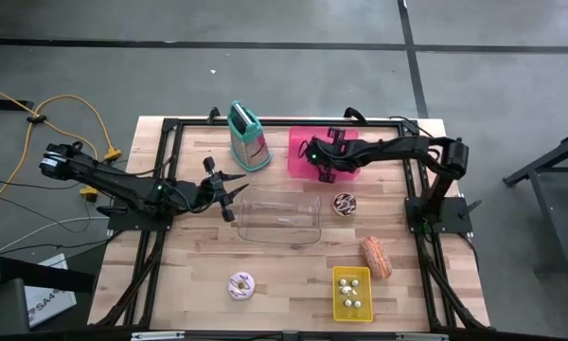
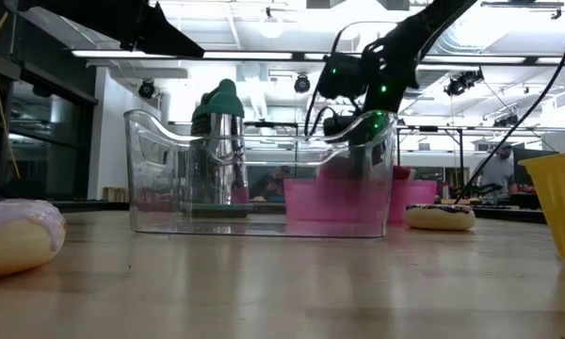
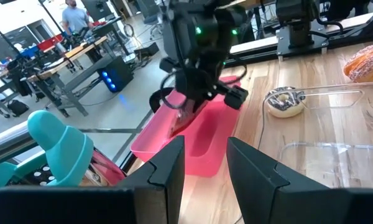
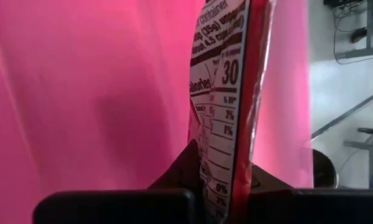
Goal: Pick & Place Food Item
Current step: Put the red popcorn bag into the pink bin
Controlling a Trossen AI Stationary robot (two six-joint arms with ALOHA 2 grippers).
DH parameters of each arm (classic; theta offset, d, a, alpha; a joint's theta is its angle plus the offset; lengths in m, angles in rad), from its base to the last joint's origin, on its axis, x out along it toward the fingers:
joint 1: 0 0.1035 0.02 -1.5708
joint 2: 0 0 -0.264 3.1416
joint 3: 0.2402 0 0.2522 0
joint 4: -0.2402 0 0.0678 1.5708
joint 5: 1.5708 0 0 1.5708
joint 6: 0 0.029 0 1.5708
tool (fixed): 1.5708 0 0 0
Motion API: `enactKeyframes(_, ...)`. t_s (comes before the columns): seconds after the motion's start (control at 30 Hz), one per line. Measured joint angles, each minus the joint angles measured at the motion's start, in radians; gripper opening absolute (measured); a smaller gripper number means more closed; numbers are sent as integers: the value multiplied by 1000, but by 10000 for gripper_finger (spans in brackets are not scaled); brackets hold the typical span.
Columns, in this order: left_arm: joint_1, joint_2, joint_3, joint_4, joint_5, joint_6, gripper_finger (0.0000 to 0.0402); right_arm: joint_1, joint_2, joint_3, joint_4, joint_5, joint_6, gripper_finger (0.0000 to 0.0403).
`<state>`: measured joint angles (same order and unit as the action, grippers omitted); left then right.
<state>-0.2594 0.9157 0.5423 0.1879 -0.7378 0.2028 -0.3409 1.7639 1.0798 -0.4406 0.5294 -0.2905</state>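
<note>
Right wrist view shows most plainly what the right claw point(image 4: 227, 199) has: a flat red packet point(image 4: 227, 93) printed with a nutrition table, pinched edge-on between its fingers and hanging against the inside of the pink bin point(image 4: 81, 93). Held by one end like that, the packet hangs thin and upright, which should let it slip down into the bin without catching on the rim. From the high view the right arm reaches across from its base at the desk's point(image 1: 293, 275) right side, wrist angled down, so the right claw point(image 1: 324, 159) sits over the pink bin point(image 1: 298, 156) at the far edge, just beside the teal-handled grater point(image 1: 248, 137). I judge the placing nearly done, with only the release left. The left claw point(image 1: 225, 194) waits near the left end of the clear plastic tub point(image 1: 279, 216), pointing roughly level across the desk toward the bin, fingers partly spread with nothing between them; parked there, it stays out of the working arm's way. Other food lies untouched: a chocolate donut point(image 1: 345, 203) just right of the tub, a pink frosted donut point(image 1: 240, 285) and a croissant-like pastry point(image 1: 376, 256) nearer the front, and a yellow tray point(image 1: 352, 293) of small round pieces.
</note>
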Motion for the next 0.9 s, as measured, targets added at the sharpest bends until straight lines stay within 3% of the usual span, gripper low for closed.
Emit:
enactKeyframes(0.23, 0, 0, 0, 0, 0, 7, 113, 7, 14, 0, 21, 17, -1, 20)
enactKeyframes(0.9, 0, 0, 0, 0, 0, 7, 113, 13, 14, 0, 30, 19, 5, 77)
